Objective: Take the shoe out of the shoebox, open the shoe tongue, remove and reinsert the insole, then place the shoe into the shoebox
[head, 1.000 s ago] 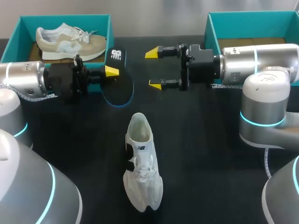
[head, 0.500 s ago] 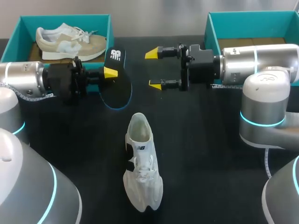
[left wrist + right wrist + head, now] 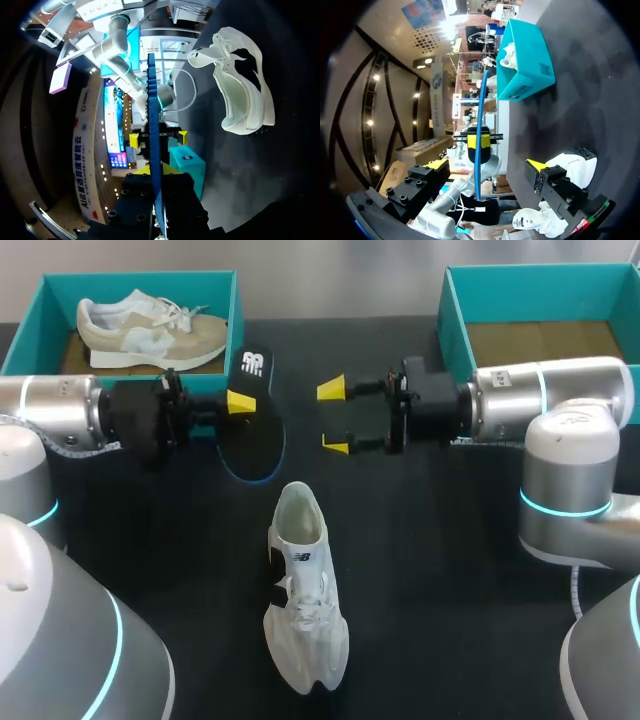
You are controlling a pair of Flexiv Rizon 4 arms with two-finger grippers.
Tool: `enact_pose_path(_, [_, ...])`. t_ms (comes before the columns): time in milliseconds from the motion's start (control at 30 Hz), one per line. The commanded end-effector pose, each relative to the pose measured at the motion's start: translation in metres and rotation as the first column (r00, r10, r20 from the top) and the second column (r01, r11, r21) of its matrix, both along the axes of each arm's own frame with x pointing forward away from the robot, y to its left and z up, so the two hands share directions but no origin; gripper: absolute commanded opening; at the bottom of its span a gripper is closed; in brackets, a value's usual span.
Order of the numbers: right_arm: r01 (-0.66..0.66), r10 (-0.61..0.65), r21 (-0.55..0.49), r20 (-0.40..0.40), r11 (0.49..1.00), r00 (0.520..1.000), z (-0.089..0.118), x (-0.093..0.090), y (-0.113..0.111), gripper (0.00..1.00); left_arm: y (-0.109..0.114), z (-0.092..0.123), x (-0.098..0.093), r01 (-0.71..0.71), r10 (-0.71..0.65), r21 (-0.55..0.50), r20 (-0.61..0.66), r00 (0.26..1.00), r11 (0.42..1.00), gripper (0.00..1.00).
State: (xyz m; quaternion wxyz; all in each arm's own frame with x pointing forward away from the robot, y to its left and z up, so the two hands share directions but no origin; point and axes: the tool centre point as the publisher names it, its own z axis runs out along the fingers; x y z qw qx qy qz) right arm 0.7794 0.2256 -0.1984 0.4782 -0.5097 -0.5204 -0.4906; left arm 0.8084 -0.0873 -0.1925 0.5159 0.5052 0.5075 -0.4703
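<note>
A white shoe (image 3: 305, 590) lies on the black table, its opening toward the back; it shows beside the insole in the left wrist view (image 3: 240, 95). My left gripper (image 3: 240, 402) is shut on a black insole (image 3: 252, 430) with a blue edge and holds it above the table. That insole stands edge-on between its fingers (image 3: 152, 120). My right gripper (image 3: 334, 418) is open, just right of the insole and facing it. From the right wrist the insole (image 3: 480, 130) hangs ahead of the open right gripper (image 3: 486, 164), apart from both fingers.
A teal shoebox (image 3: 30, 335) at the back left holds a beige shoe (image 3: 150, 328). A second teal shoebox (image 3: 455, 300) at the back right shows only its brown floor. The white shoe (image 3: 572, 167) lies well below and in front of the right gripper's fingers.
My right gripper has come toward the front of the table and a little lower, still open. The left gripper and insole shifted only slightly.
</note>
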Motion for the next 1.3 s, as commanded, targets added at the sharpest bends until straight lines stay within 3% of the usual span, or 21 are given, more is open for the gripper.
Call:
enact_pose_path(33, [0.002,-0.002,-0.002,-0.001,1.000,1.000,0.000,0.000,0.002,1.00,-0.001,0.000,0.001,0.001,-0.001,-0.001,0.002,1.000,1.000,0.00])
enact_pose_path(167, [-0.018,0.018,-0.032,0.011,0.999,1.000,0.002,0.002,0.005,1.00,-0.010,-0.006,0.003,0.001,-0.002,0.019,0.047,0.999,1.000,0.00])
enact_pose_path(300, [-0.052,0.059,-0.068,0.095,0.996,0.994,0.002,0.001,0.015,1.00,-0.020,-0.013,0.008,0.002,-0.006,0.023,0.141,0.990,1.000,0.00])
enact_pose_path(833, [-0.085,0.104,-0.094,0.222,0.992,0.970,-0.002,-0.007,0.035,1.00,-0.035,-0.011,0.036,0.008,-0.012,0.022,0.185,0.983,1.000,0.00])
enact_pose_path(867, [-0.084,0.104,-0.098,0.224,0.992,0.969,-0.002,-0.007,0.036,0.95,-0.036,-0.011,0.036,0.008,-0.012,0.023,0.187,0.982,1.000,0.00])
enact_pose_path(933, [-0.092,0.114,-0.102,0.235,0.991,0.965,-0.001,-0.007,0.039,0.67,-0.039,-0.012,0.037,0.010,-0.015,0.030,0.196,0.981,0.999,0.00])
enact_pose_path(1000, [-0.103,0.125,-0.101,0.245,0.990,0.961,-0.001,-0.007,0.040,0.50,-0.041,-0.012,0.037,0.016,-0.021,0.027,0.195,0.981,1.000,0.00])
enact_pose_path(1300, [-0.134,0.156,-0.100,0.259,0.986,0.953,-0.002,-0.006,0.046,0.39,-0.047,-0.010,0.037,0.019,-0.022,0.016,0.210,0.978,1.000,0.00])
